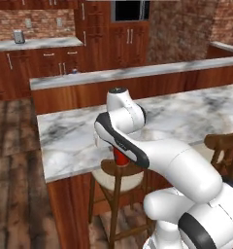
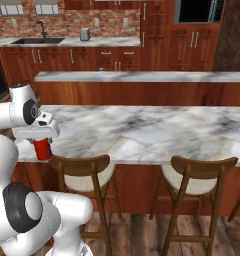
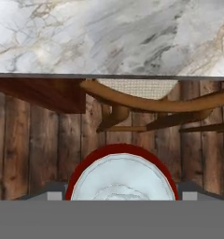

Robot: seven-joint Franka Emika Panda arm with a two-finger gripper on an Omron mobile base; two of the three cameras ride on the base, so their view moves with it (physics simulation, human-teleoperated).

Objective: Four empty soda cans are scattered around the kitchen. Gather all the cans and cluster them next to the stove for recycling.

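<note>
Left base view: a red soda can [image 1: 120, 158] hangs under the arm at the marble island's [image 1: 70, 141] front edge, above a stool [image 1: 119, 179].

Right base view: the can [image 2: 42, 149] hangs beneath the hand, no label legible.

Hand view: the gripper [image 3: 121, 196] clamps the can's [image 3: 121, 179] silver top, over the plank floor.

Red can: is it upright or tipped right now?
Upright. The red can hangs vertical under the end effector; the hand view looks straight down on its round silver top.

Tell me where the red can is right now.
The red soda can sits between the gripper's fingers, off the near left edge of the marble island counter, above the left wooden stool.
</note>
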